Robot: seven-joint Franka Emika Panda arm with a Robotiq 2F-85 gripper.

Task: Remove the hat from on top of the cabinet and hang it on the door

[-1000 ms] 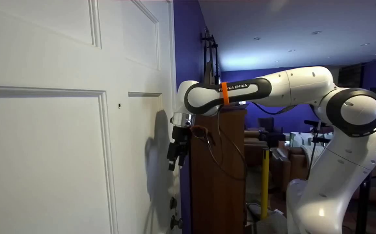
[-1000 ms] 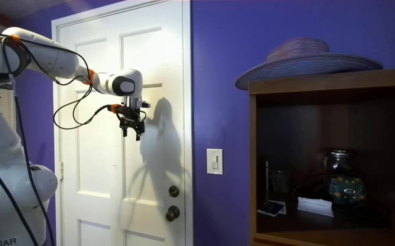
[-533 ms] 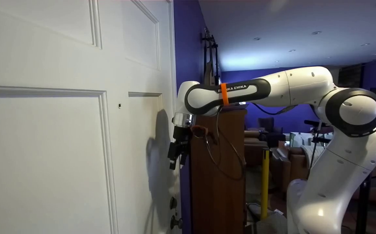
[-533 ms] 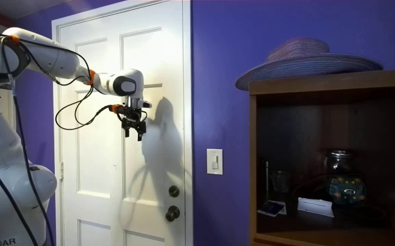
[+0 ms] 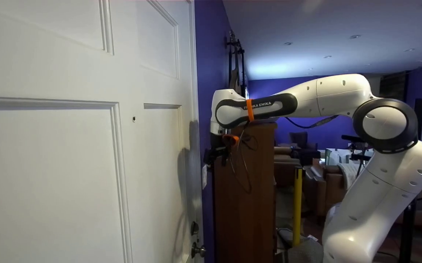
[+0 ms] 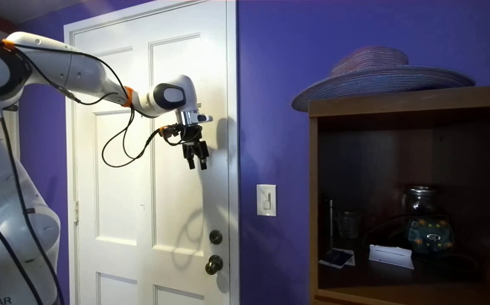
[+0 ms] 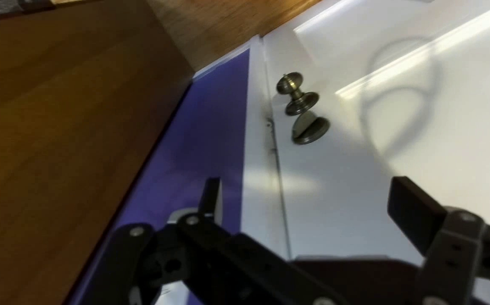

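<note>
The wide-brimmed, woven, greyish-purple hat [image 6: 372,72] rests on the flat top of the brown wooden cabinet [image 6: 414,101], its brim overhanging the near-left corner. I cannot make out the hat in the other exterior view or the wrist view. The cabinet's side also shows in an exterior view [image 5: 244,219] and the wrist view [image 7: 67,135]. The white panelled door [image 6: 122,186] is closed. My gripper [image 6: 197,166] points down in front of the door's knob side, left of the cabinet and lower than the hat. In the wrist view its fingers [image 7: 306,186] are apart with nothing between them.
A brass knob [image 6: 214,264] and a deadbolt [image 6: 215,237] stick out from the door. A light switch [image 6: 266,200] is on the purple wall between door and cabinet. A jar [image 6: 423,199] and cards stand inside the cabinet. A loose cable [image 6: 113,165] hangs from the arm.
My arm and gripper have moved toward the purple wall and cabinet, away from the door's middle, and the wrist has turned. The hat has not moved.
</note>
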